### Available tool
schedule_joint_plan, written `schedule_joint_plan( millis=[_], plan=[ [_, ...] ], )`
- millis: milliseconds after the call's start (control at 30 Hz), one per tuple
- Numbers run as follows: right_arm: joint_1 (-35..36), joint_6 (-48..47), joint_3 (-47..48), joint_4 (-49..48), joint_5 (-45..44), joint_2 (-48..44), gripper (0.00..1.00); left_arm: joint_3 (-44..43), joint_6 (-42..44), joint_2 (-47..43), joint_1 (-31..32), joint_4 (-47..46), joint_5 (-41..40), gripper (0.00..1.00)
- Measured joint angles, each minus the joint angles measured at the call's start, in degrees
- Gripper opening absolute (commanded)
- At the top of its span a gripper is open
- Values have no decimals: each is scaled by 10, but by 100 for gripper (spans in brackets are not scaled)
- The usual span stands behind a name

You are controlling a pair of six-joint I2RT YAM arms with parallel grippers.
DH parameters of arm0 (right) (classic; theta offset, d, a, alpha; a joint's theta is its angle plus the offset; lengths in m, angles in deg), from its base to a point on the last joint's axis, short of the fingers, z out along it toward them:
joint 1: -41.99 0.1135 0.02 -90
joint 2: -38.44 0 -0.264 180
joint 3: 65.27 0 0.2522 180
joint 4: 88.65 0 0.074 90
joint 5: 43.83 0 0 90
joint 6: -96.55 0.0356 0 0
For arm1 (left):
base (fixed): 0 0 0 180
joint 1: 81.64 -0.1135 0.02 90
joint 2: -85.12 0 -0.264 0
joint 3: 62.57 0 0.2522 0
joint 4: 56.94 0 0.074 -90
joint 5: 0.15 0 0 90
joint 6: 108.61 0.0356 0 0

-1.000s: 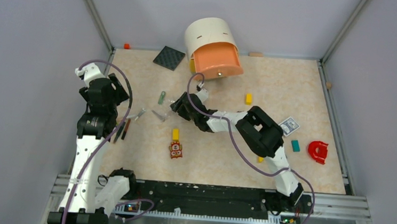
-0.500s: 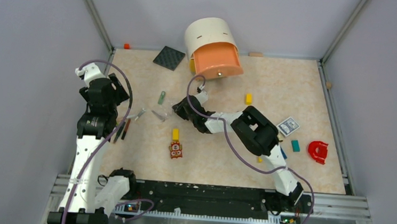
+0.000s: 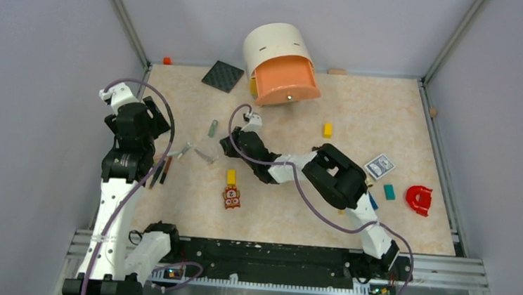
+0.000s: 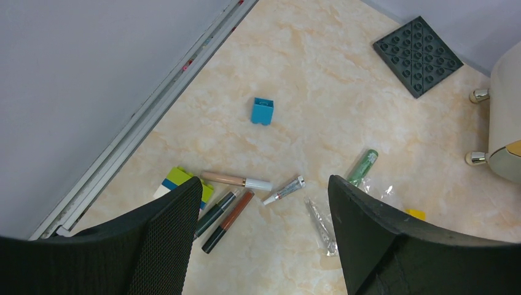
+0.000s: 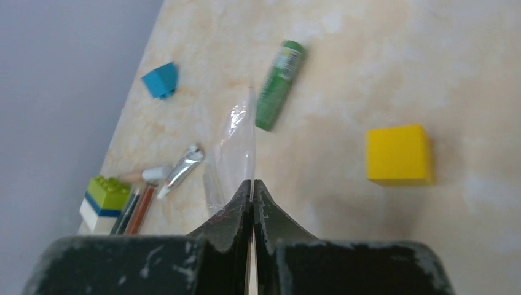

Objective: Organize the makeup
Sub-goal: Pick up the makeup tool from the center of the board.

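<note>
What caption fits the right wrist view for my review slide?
Right hand pinched shut on a clear plastic packet, green tube and yellow block beyond.

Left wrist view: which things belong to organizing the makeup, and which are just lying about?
Makeup: green tube, white-capped peach stick, small silver tube, dark pencil, brown pencil, clear packet.
Lying about: blue block, dark studded plate, green-topped block, yellow block.

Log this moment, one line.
right gripper: shut on clear plastic packet | left gripper: open, empty | short green tube: lying on marbled tabletop
</note>
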Motion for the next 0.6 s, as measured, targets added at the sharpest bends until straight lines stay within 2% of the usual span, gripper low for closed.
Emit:
schedule_joint_plan(
  millis=[133, 333, 600],
  plan=[
    [8, -85, -15, -35, 47, -37, 0, 0, 0, 0, 0, 0, 0, 81],
    [8, -187, -14, -34, 89, -133, 0, 0, 0, 1, 0, 0, 0, 81],
    [-2, -273, 40, 64, 83, -248, 0, 0, 0, 1, 0, 0, 0, 81]
  ],
)
